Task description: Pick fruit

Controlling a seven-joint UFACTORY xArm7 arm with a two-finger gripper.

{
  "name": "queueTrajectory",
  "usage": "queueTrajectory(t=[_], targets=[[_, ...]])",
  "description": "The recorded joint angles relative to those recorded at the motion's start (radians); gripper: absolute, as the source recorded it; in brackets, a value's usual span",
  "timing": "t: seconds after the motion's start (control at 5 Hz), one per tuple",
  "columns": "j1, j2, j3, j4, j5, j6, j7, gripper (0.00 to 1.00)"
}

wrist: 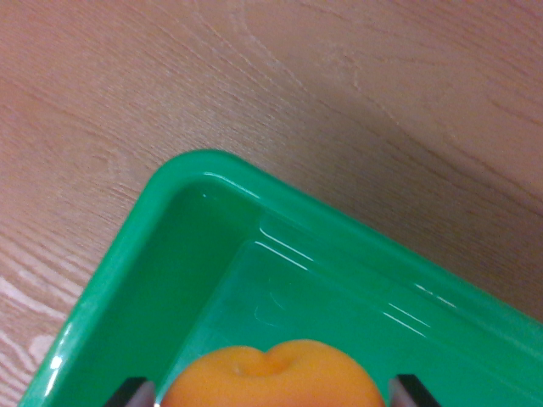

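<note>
An orange fruit (270,373) with a dimple on top, like a peach or apricot, fills the bottom middle of the wrist view. My gripper (271,395) is shut on it. One grey fingertip (136,393) presses its left side and the other finger (411,390) presses its right side. The fruit sits inside or just above a bright green plastic bin (204,182), near the bin's rounded corner. The fruit's lower part is cut off by the frame edge, so I cannot tell whether it touches the bin floor.
The green bin's rim runs from the corner down the left and off toward the lower right. A light wooden tabletop (356,85) surrounds it at the top and left.
</note>
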Motion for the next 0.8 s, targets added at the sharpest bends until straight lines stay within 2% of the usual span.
queueTrajectory(t=[0.2, 0.4, 0.6, 0.8], targets=[[-0.0006, -0.019, 0.000, 0.028, -0.0005, 0.047, 0.002, 1.00], [-0.0006, -0.019, 0.000, 0.028, -0.0005, 0.047, 0.002, 1.00], [-0.0012, -0.037, 0.000, 0.053, -0.0009, 0.090, 0.004, 1.00], [-0.0012, -0.037, 0.000, 0.053, -0.0009, 0.090, 0.004, 1.00]])
